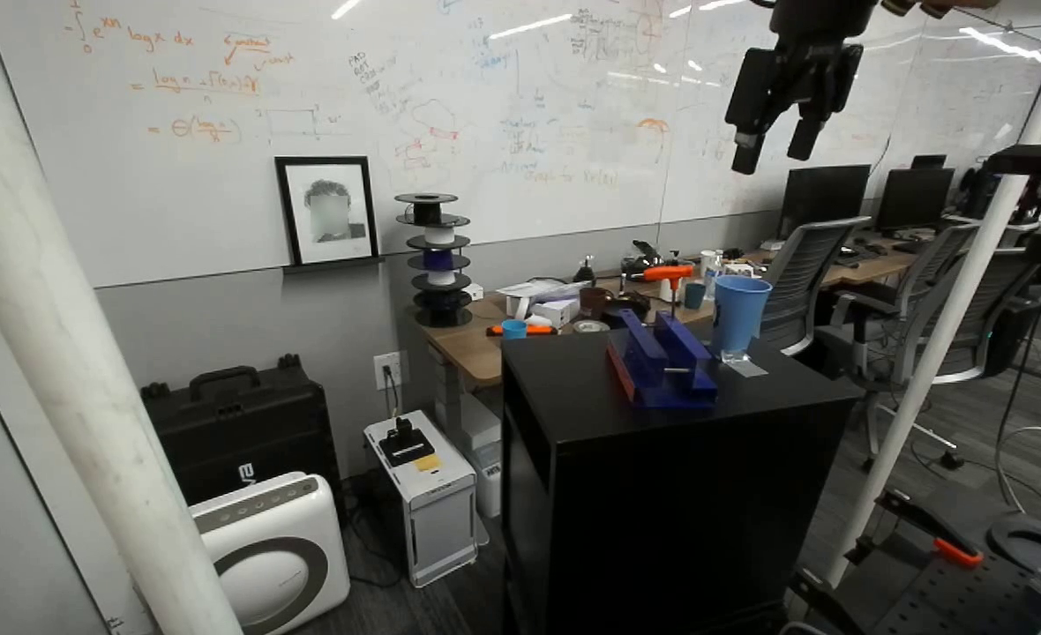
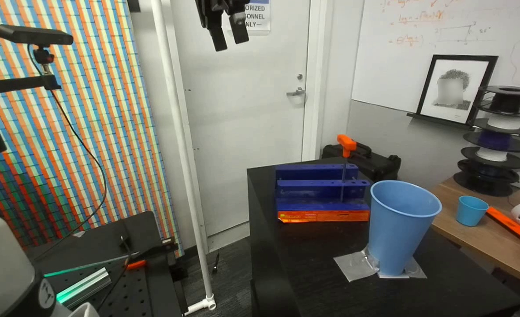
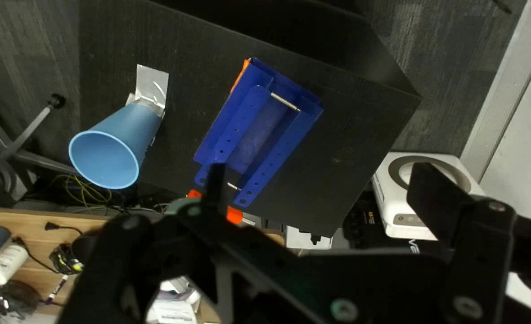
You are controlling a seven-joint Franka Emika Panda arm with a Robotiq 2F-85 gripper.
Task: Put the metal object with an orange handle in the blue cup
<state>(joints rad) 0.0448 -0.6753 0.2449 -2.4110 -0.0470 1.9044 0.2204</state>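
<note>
The metal object with an orange handle point(image 1: 667, 273) stands upright in a dark blue holder point(image 1: 672, 385), its T-shaped handle on top. It also shows in an exterior view point(image 2: 347, 145); in the wrist view a gripper finger partly hides its handle point(image 3: 235, 215). The tall light-blue cup point(image 2: 399, 233) stands upright beside the holder, its base taped down; it also shows in an exterior view point(image 1: 739, 313) and in the wrist view point(image 3: 112, 150). My gripper point(image 1: 775, 152) is open and empty, well above the holder and cup; its fingers are wide apart in the wrist view point(image 3: 321, 184).
The holder and cup stand on a black cabinet point(image 1: 565, 388). A wooden desk point(image 1: 463, 344) behind it carries a small blue cup point(image 2: 470, 210), a spool stack point(image 2: 493, 145) and clutter. A white pole point(image 2: 178, 127) and office chairs point(image 1: 807, 291) stand nearby.
</note>
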